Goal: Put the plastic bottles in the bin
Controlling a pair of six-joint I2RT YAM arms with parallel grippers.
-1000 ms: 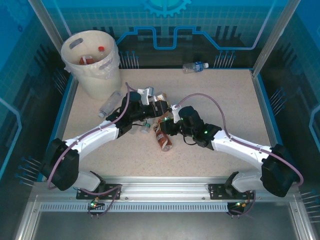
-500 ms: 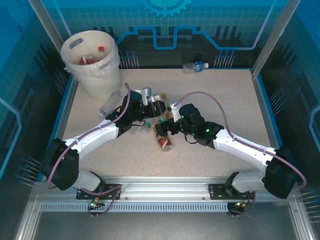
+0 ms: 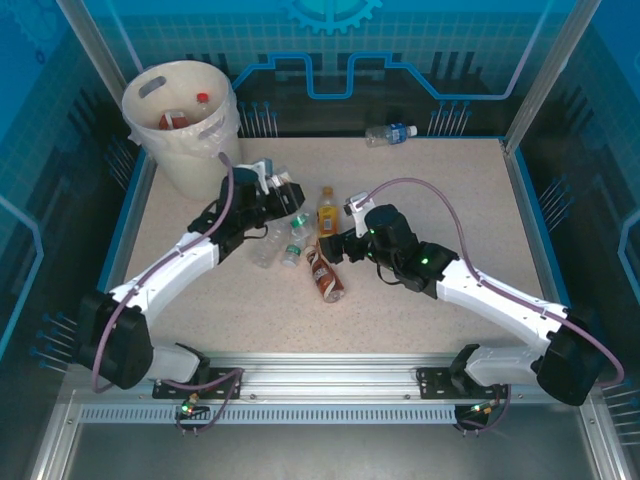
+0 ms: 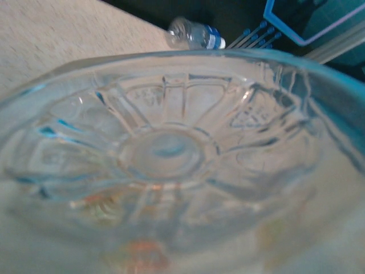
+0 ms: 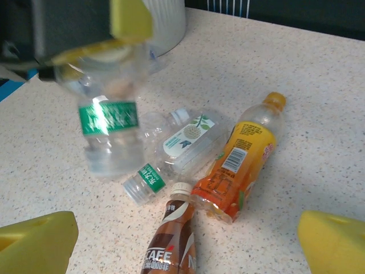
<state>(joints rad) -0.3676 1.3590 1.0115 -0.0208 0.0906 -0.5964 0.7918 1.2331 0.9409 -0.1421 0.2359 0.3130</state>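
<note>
Left gripper (image 3: 272,186) is clamped on a clear green-label bottle (image 5: 108,120) near its base, neck down, lifted off the table (image 3: 450,200), just right of and nearer than the bin (image 3: 185,125). The left wrist view looks straight at its ribbed base. Right gripper (image 5: 182,251) has its fingers spread wide with nothing between them, hovering mid-table over the pile, yellow pads (image 5: 34,245) either side of a brown coffee bottle (image 5: 171,245) lying cap-far. Orange bottle (image 5: 242,154) lies just right of it, its base touching the coffee bottle's cap. Two clear bottles lie left of the orange one, side by side: a white-label one (image 5: 188,137) with a green band and a plain one (image 5: 145,180). Blue-label bottle (image 3: 388,133) lies alone at the far edge, well apart. The bin stands at the far left corner with red-capped bottles (image 3: 175,120) inside.
</note>
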